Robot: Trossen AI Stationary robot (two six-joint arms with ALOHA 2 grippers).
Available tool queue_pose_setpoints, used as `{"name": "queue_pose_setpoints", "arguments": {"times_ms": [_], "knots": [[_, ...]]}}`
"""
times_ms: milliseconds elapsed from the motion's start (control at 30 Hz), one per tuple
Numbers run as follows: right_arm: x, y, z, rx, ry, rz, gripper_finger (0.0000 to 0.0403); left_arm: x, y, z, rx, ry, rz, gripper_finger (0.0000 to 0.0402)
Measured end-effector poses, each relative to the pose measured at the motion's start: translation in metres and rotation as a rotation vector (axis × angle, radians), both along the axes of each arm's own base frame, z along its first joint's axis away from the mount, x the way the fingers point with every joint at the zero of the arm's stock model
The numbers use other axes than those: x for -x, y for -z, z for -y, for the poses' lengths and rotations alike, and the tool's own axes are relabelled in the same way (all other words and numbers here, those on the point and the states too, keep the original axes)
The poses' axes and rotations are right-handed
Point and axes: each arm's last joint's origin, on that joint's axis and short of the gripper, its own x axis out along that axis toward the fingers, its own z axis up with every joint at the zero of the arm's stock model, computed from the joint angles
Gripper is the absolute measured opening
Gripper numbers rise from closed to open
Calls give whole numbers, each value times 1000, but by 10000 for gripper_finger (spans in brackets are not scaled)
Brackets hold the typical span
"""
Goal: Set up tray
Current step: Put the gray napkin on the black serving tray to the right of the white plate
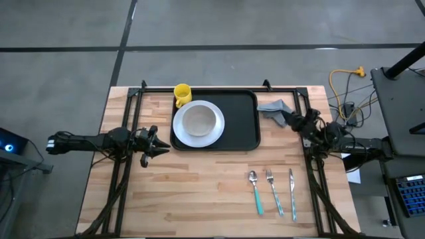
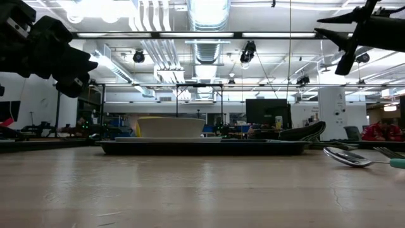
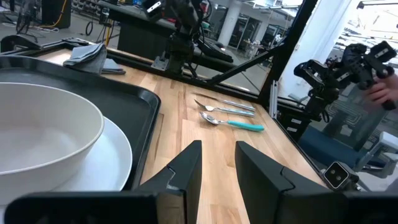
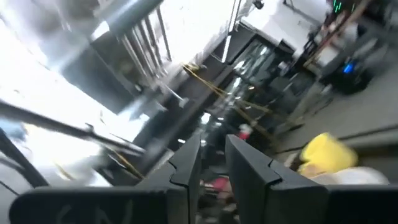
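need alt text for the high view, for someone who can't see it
Overhead view of a wooden table: a black tray holds a white plate with a bowl, a yellow mug at its corner. A spoon, fork and knife lie nearer; a grey cloth sits beside the tray.

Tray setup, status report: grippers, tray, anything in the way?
Left gripper open, empty, left of tray. Right gripper empty, jaws slightly apart, by grey cloth. Tray holds plate, bowl, yellow mug. Cutlery off tray. Nothing blocking.
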Motion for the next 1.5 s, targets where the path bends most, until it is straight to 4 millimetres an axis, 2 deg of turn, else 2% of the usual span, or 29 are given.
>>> {"name": "queue_pose_setpoints", "arguments": {"times_ms": [267,633,900,1067,1267,1367,1500], "knots": [[0,0,1,-153,-39,80,68,0,0,0,0,0,0,82],[5,2,8,-325,207,154,68,0,0,0,0,1,0,82],[5,5,10,-379,280,144,68,0,0,0,0,1,0,82],[8,-7,9,-455,300,-75,68,0,0,0,0,1,0,82],[43,-31,6,-650,397,-420,68,0,0,0,0,0,0,82],[60,-47,4,-676,437,-513,68,0,0,0,0,0,0,82],[67,-62,3,-670,464,-592,68,0,0,0,0,0,0,82]]}}
